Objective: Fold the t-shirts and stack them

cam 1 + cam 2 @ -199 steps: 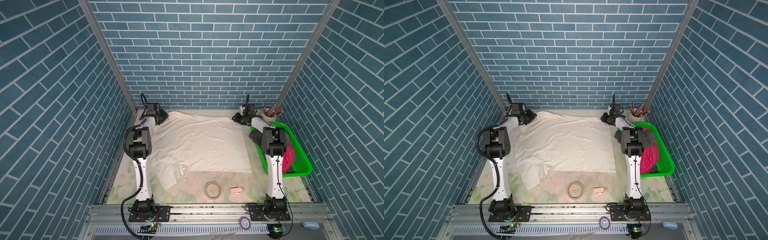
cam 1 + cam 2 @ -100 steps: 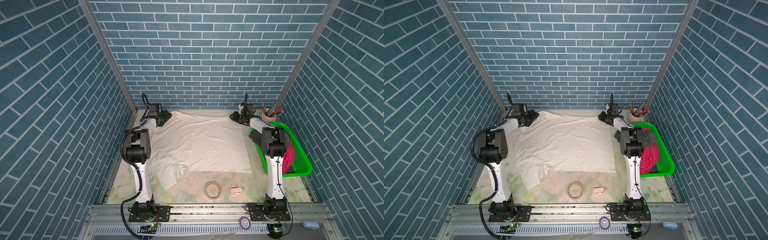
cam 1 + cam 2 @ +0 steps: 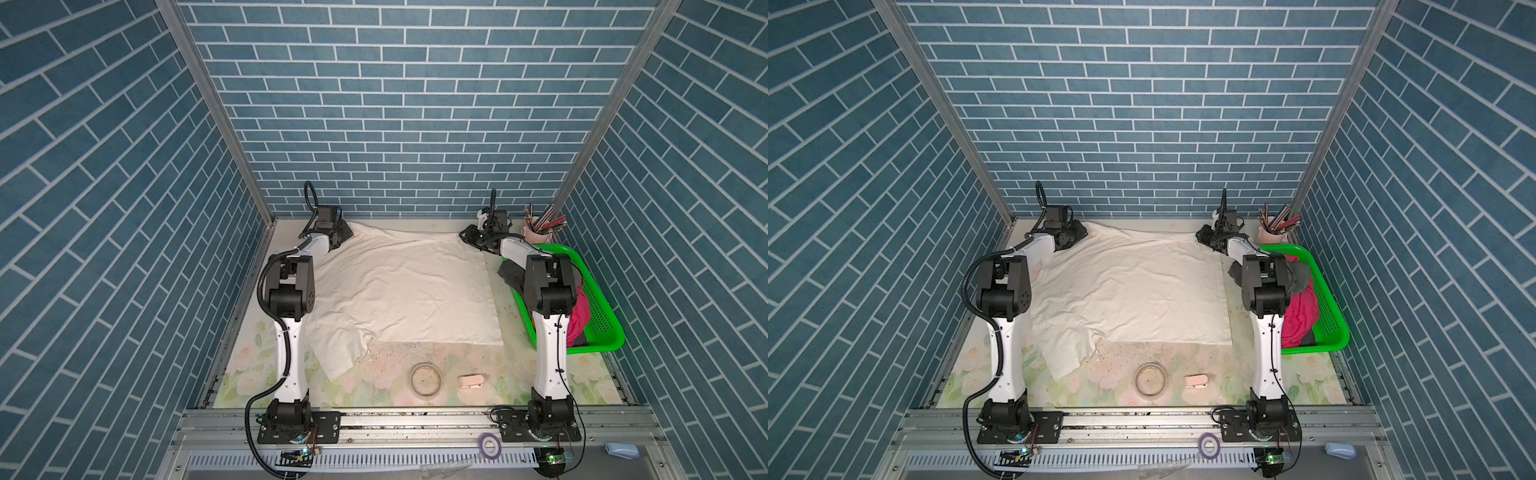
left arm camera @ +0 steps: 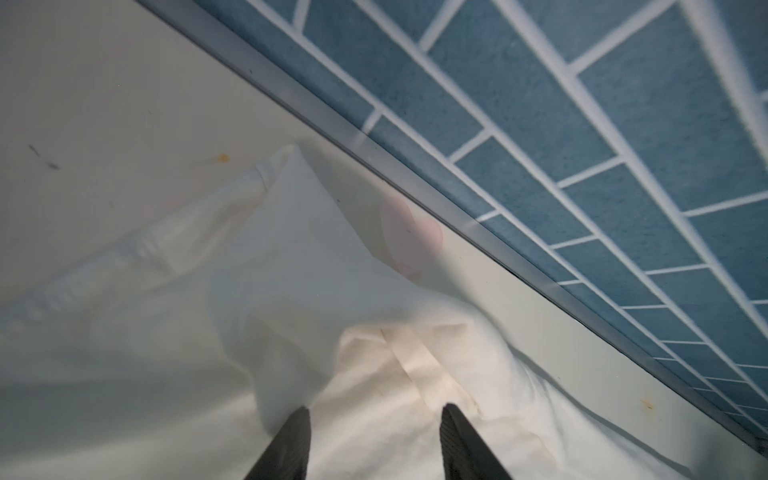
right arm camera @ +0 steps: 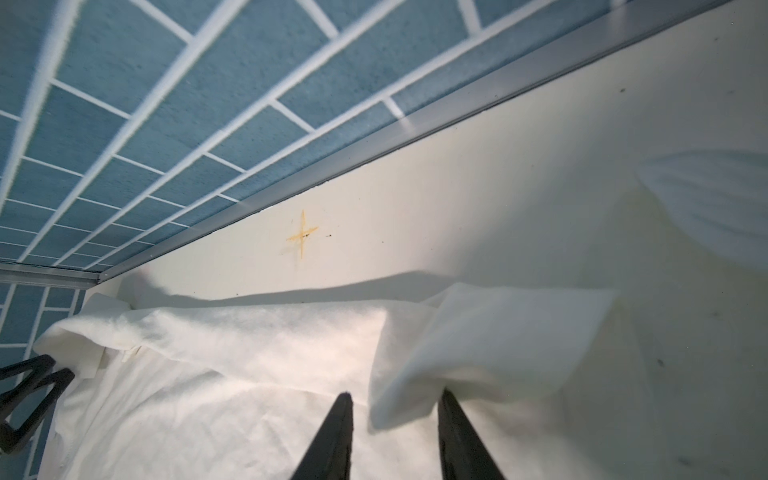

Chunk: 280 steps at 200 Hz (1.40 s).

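flattening cream t-shirt before folding. my left gripper apart over its far corner; right gripper astride opposite far corner, grip unclear. next: pinch both, pull taut.

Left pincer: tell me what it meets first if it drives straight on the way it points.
Likely the raised fold of the cream-white t-shirt, just ahead of the left pincer; beyond it bare table, then the metal rail. Depth is unclear.
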Motion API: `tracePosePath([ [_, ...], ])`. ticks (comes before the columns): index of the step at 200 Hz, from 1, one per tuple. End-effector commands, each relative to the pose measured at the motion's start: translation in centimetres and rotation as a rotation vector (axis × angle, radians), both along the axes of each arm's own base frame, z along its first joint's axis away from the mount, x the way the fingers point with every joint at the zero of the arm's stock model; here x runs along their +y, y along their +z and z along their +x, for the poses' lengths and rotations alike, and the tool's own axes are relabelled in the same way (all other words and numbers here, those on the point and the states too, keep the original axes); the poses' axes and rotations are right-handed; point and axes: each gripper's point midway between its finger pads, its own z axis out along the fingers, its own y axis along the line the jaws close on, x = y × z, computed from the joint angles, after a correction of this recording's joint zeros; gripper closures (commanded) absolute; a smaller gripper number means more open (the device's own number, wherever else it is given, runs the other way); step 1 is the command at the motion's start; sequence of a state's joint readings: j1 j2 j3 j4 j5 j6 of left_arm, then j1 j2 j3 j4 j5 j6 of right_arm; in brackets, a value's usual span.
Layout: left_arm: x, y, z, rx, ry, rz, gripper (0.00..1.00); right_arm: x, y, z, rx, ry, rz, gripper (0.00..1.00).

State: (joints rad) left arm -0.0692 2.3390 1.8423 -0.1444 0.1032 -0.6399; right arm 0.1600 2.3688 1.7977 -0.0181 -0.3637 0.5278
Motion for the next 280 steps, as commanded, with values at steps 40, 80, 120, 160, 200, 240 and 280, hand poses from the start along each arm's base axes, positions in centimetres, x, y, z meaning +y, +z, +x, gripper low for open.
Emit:
tracePosePath([
  [40, 1.8, -1.2, -1.1, 0.055, -0.001, 0.176, 0.47, 0.7, 2.6, 0.4, -0.043, 0.0, 0.048, 0.64],
  [80, 2.0, -1.5, -0.6, 0.058, -0.001, 0.199, 0.48, 0.6, 2.6, 0.2, -0.04, -0.002, 0.051, 0.65],
  [120, 2.6, -1.3, -0.7, 0.061, 0.006, 0.238, 0.47, 0.5, 2.5, 0.1, -0.042, -0.005, 0.048, 0.64],
  [160, 2.2, -2.3, -0.1, 0.046, -0.005, 0.218, 0.56, 0.6, 2.5, 0.2, -0.042, -0.006, 0.061, 0.65],
  [200, 1.7, -2.1, 1.0, 0.015, -0.017, 0.197, 0.83, 0.6, 2.6, 0.1, -0.042, -0.004, 0.057, 0.68],
  [240, 1.5, -1.3, 1.6, 0.006, -0.032, 0.192, 1.0, 0.6, 2.7, 0.3, -0.048, -0.001, 0.053, 0.79],
  [280, 1.5, 5.3, 1.9, -0.092, -0.042, 0.064, 1.0, 0.6, 3.8, 0.4, -0.065, 0.009, 0.036, 0.94],
])
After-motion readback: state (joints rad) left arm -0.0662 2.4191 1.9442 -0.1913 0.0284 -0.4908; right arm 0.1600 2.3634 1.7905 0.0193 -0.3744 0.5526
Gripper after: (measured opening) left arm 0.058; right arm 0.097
